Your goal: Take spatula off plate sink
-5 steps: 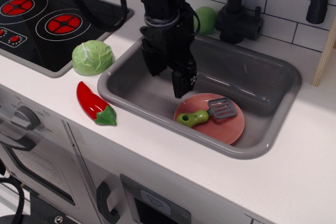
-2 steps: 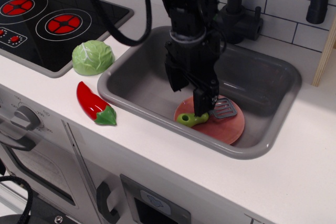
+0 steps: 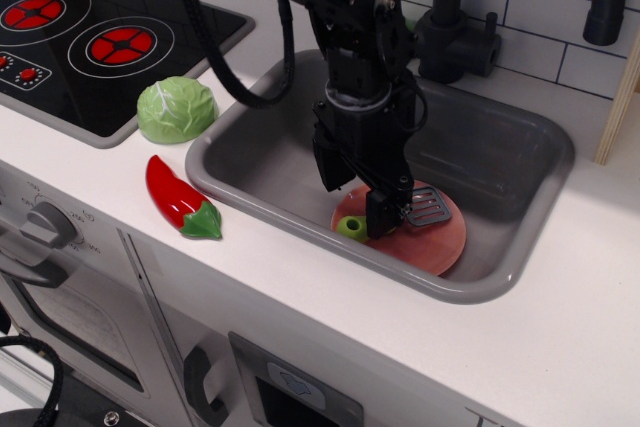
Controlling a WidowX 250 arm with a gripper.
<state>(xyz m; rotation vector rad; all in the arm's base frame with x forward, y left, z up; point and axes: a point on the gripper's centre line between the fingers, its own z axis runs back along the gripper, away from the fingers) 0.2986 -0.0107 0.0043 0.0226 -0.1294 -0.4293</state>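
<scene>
- The black fingers (image 3: 380, 215) are lowered over the lime-green handle of the spatula (image 3: 352, 226). One finger stands in front of the handle's middle. Whether they are pressed shut on it or only straddling it cannot be told from this angle.
- The butt end of the spatula's handle shows to the left of the fingers; the dark slotted blade shows to their right and slightly farther back.
- The spatula's long axis thus runs from near-left to far-right, blade pointing toward the sink's right end.
- The spatula lies on the salmon-pink plate (image 3: 440, 242), which rests on the floor of the sink (image 3: 500, 162) near its front right corner.
- The arm comes down into the basin from the upper left, trailing a black cable.
- The grey sink is set into a white bench (image 3: 560, 317); a black faucet (image 3: 470, 22) stands behind it before a white tiled wall.
- On the bench left of the sink lie a green cabbage (image 3: 177, 108) and a red chili pepper (image 3: 180, 197), and beyond them a black stovetop (image 3: 90, 37) with red rings.
</scene>
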